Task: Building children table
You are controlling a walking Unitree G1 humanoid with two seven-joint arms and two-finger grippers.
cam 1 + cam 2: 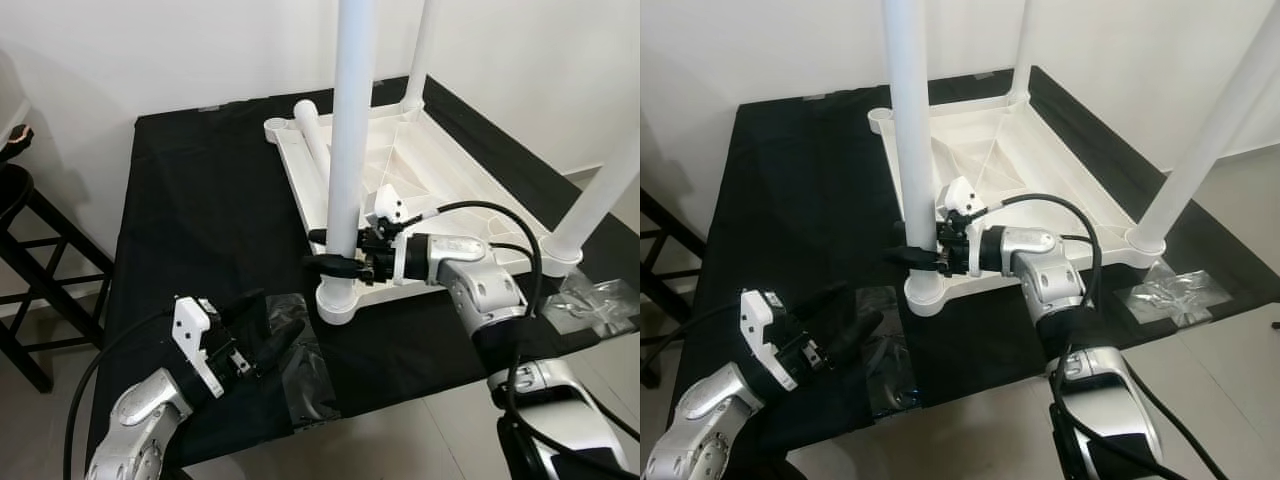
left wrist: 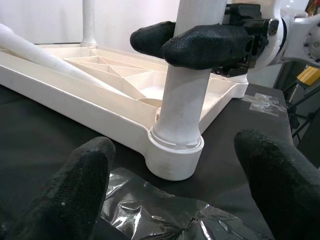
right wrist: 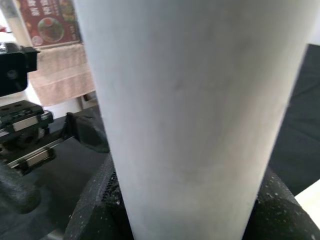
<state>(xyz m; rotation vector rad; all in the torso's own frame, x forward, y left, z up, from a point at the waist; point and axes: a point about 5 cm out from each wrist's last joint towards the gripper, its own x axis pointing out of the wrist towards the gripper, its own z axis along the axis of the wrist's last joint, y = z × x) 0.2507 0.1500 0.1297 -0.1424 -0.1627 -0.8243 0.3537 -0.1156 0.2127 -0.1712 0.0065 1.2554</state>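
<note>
The white table top (image 1: 450,170) lies upside down on a black cloth. Three white legs stand in its corner sockets, and another leg (image 1: 312,135) lies loose inside the frame. My right gripper (image 1: 335,255) is shut on the near corner leg (image 1: 350,150) just above its socket (image 1: 336,300); the leg (image 3: 190,100) looms close in the right wrist view. My left gripper (image 1: 265,335) hovers open in front of that socket, above a sheet of clear plastic wrap (image 1: 305,375). In the left wrist view its fingertips (image 2: 85,185) stand wide apart either side of the socket (image 2: 175,160).
A black wooden stand (image 1: 30,250) is beside the work surface on the left. A crumpled clear plastic bag (image 1: 590,300) lies at the right front corner. The cloth's front edge (image 1: 400,395) drops to a pale floor. A white wall runs behind.
</note>
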